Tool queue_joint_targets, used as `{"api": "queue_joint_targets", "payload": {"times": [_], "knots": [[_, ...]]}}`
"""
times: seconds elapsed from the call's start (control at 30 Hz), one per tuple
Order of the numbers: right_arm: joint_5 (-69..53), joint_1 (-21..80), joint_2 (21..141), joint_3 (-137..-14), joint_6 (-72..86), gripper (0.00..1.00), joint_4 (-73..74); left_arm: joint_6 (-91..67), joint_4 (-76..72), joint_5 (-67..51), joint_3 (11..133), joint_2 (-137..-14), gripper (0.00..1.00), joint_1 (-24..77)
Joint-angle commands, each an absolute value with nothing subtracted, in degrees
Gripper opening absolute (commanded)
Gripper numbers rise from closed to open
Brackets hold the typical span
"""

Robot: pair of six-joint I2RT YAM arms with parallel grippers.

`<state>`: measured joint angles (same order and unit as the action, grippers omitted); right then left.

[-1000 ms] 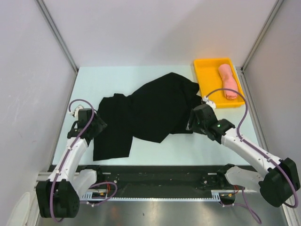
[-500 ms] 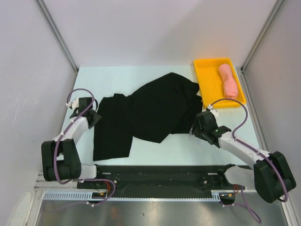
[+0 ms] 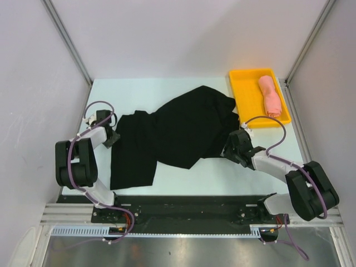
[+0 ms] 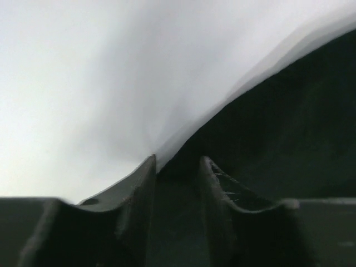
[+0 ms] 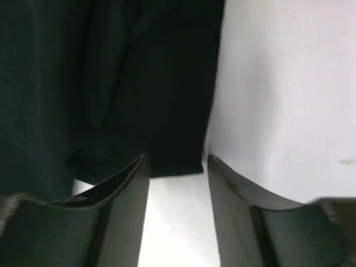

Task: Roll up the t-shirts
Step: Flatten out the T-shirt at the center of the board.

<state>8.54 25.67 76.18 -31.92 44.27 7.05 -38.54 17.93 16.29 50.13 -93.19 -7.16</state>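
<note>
From above, the pink roll (image 3: 270,95) is already lying finished in the yellow tray (image 3: 245,94) beyond the black tee's far right corner, while the black tee (image 3: 178,130) is sprawling rumpled and unrolled across the table (image 3: 139,94), so I judge about half the work is left; the left end effector (image 3: 109,137) is sitting at the tee's left edge and the right end effector (image 3: 231,149) at its near right corner. In the left wrist view, the fingers are standing narrowly apart with the tee's edge reaching into the dark gap, and I cannot tell whether they are pinching it. In the right wrist view, the fingers are standing moderately apart, holding nothing, bare table showing between them and the tee's corner lying just at their tips.
</note>
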Motion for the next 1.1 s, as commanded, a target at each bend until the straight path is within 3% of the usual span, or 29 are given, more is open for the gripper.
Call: {"api": "queue_joint_targets", "payload": {"times": [0.0,0.1,0.13,0.2,0.27,0.37,0.67,0.83,1.03,1.07], "knots": [[9.49,25.93,79.01,-32.34,45.18,0.47,2.99,-37.44,16.09,14.6,52.38,-96.15,0.31,-7.56],[9.84,25.93,79.11,-33.57,44.48,0.3,4.64,-37.09,16.35,14.41,53.26,-96.85,0.05,-7.65],[10.02,25.93,78.84,-34.79,44.12,0.19,5.7,-37.0,17.39,15.2,53.87,-96.68,0.0,-7.56],[11.5,25.84,76.65,-36.47,42.55,0.05,9.81,-37.0,19.85,16.95,55.62,-96.07,0.0,-7.56],[13.09,25.32,72.98,-39.02,40.36,0.0,13.34,-37.0,24.23,22.22,57.12,-95.19,0.0,-7.73],[15.55,23.12,68.83,-42.62,36.58,0.0,20.64,-36.91,28.98,27.94,59.24,-93.0,0.0,-9.22],[16.17,20.39,58.19,-47.81,32.34,0.0,36.29,-34.54,28.92,26.72,57.13,-83.06,0.0,-13.71],[13.54,19.51,63.51,-49.21,30.5,0.06,34.29,-34.37,26.19,23.65,54.5,-80.33,0.0,-13.8],[8.18,18.46,81.26,-53.96,28.39,0.28,26.28,-34.89,25.49,21.45,53.96,-82.09,0.0,-13.71],[6.96,18.28,82.43,-54.4,28.21,0.39,25.76,-35.07,25.4,21.1,54.05,-82.44,0.0,-13.8]]}}
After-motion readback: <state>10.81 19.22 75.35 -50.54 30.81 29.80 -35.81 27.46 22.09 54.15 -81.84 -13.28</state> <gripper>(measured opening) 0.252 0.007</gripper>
